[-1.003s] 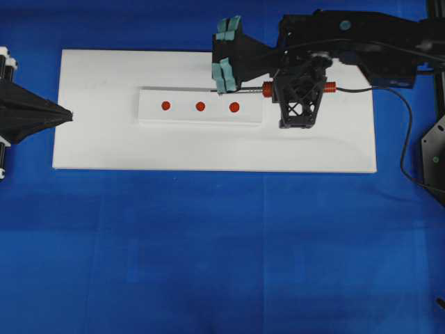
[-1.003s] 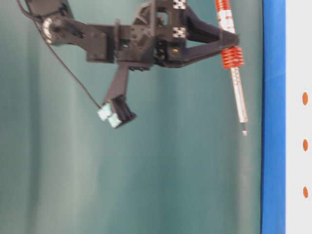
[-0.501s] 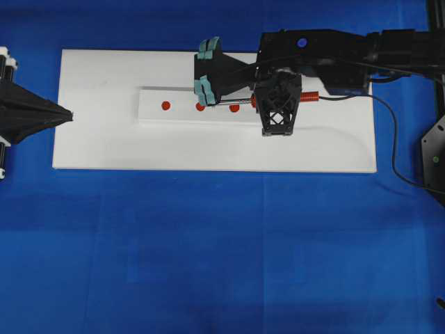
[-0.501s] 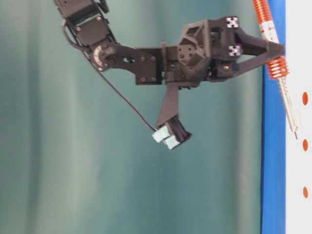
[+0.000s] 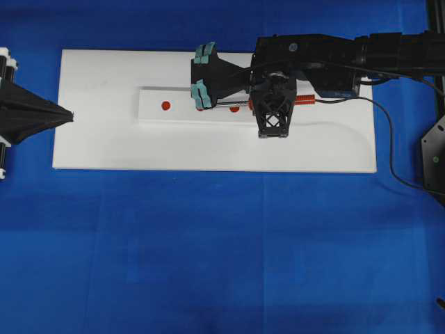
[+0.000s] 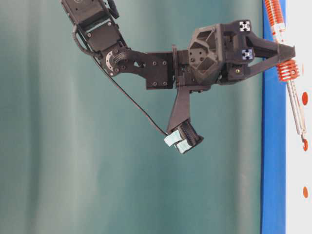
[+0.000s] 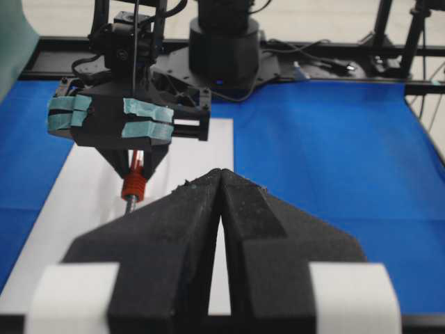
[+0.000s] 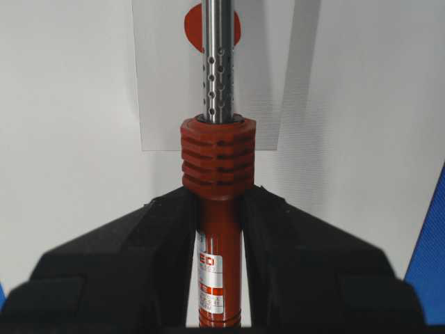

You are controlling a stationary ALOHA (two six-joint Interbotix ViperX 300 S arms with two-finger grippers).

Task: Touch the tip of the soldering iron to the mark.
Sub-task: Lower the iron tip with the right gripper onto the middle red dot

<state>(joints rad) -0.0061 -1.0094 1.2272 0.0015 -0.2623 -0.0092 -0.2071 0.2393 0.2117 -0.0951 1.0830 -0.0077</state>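
The right gripper [image 8: 219, 229] is clamped on the iron's [image 8: 218, 167] red handle just behind its ribbed collar; the shaft juts ahead of the jaws, over a red mark [image 8: 192, 26]. The left gripper [image 7: 221, 182] is closed, holding nothing.

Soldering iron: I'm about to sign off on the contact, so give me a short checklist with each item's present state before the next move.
1. Right gripper shut on the soldering iron: ok.
2. Shaft lined up over a red mark in the wrist view: ok.
3. Tip at the middle mark, table-level view: ok; actual contact: cannot tell.
4. Cord slack, off the strip: ok.
5. Left gripper shut, parked at the board's edge: ok.
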